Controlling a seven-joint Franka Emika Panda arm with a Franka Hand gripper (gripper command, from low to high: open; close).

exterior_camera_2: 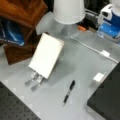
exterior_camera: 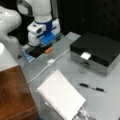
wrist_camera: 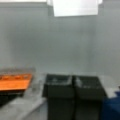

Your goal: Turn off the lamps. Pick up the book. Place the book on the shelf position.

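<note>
The claw [wrist_camera: 73,87] shows best in the wrist view, at the bottom. Its two dark fingers [wrist_camera: 58,86] sit side by side and look pressed together, though the view is too blurry to be sure. Nothing is held between them. Just to their left is an orange thing [wrist_camera: 15,81], maybe a switch.

In a front view the claw [exterior_camera: 46,41] hangs low under the white and blue arm [exterior_camera: 43,18], at the far end of the grey bench [exterior_camera: 75,72], right by the orange thing [exterior_camera: 48,50].

The book [exterior_camera: 61,96] is well apart from the claw. It is big, white and flat, and it is tilted up on a small metal stand [exterior_camera_2: 35,80] in the middle of the bench. In a front view the book [exterior_camera_2: 46,55] leans near the brown wooden shelf position [exterior_camera_2: 22,10], which has nothing white on it.

A black pen [exterior_camera: 91,87] lies flat on the bench near the book. A black-topped metal box [exterior_camera: 97,51] sits behind the pen. A white lamp [exterior_camera_2: 68,11] stands on the bench, and a white cord [exterior_camera_2: 92,48] runs from it across the bench.
</note>
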